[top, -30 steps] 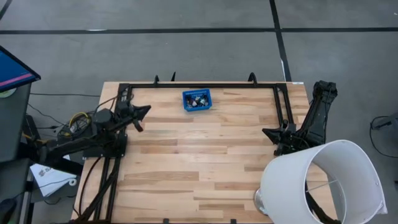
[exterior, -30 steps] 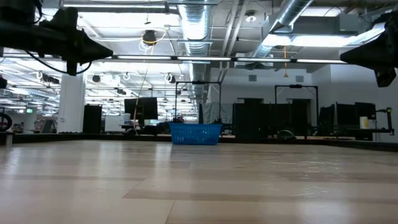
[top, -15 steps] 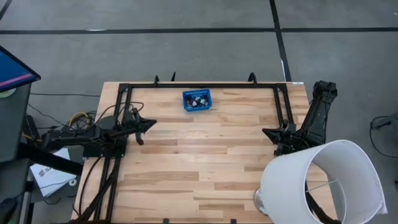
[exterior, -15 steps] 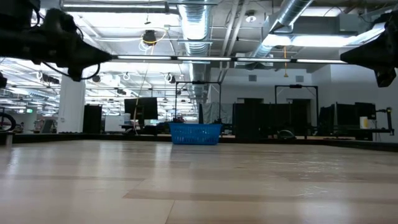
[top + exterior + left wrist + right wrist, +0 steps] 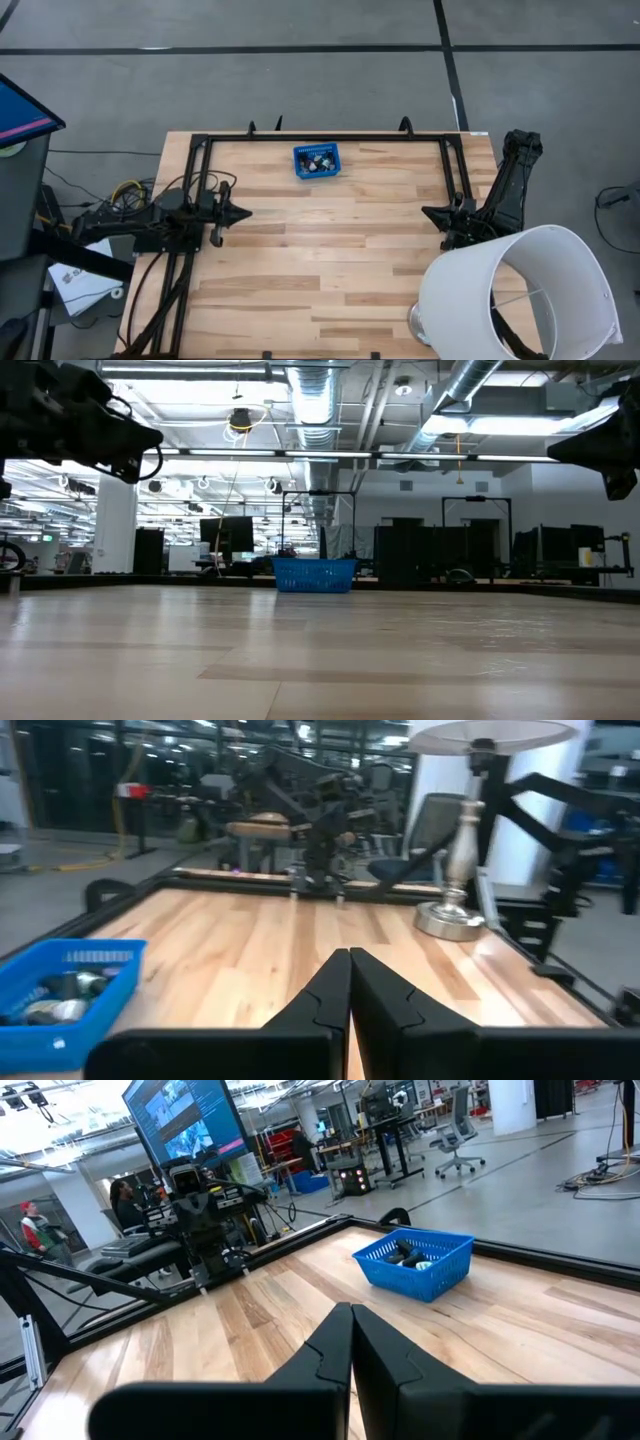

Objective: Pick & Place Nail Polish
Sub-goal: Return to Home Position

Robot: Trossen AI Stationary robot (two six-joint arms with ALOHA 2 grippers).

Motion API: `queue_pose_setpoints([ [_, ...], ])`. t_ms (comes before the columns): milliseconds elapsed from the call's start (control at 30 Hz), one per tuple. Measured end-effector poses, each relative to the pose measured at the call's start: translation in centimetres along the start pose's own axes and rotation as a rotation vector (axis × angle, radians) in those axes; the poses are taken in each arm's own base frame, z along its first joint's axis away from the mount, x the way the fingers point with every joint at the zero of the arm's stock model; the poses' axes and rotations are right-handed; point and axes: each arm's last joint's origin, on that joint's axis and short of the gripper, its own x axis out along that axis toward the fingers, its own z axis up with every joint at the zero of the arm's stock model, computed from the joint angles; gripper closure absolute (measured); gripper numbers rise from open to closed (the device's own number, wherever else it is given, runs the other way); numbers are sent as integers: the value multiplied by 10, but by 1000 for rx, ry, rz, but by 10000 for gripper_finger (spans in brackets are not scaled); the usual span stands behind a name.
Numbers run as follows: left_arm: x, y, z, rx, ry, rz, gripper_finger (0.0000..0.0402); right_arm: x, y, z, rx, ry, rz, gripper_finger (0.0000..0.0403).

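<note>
The nail polish bottles (image 5: pixel 318 162) lie inside a small blue mesh basket (image 5: pixel 300 170) that stands on the wooden table near its far edge. The bottles also show in the left wrist view (image 5: pixel 52 1002) and the right wrist view (image 5: pixel 405 1257). My left gripper (image 5: pixel 245 211) is shut and empty. It hovers over the table's left part, pointing toward the right edge, nearer than the basket. My right gripper (image 5: pixel 427 211) is shut and empty. It waits over the table's right part, pointing left.
A table lamp with a large white shade (image 5: pixel 520 295) and a metal base (image 5: pixel 450 918) stands at the near right corner. A black frame rail (image 5: pixel 320 138) runs along the far edge and down both sides. Bare wood lies between the two grippers.
My left gripper has swung toward the table's near edge, away from the basket, and now points level toward the right edge. It has stayed shut.
</note>
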Motion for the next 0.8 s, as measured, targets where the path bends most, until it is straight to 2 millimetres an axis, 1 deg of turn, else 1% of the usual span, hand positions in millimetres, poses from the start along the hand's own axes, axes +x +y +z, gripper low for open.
queue_pose_setpoints([
  [133,0,1,1,-1,-9,45,398,0,0,0,0,0,0,403],
  [800,1,1,1,-2,-7,47,396,0,0,0,0,0,0,403],
])
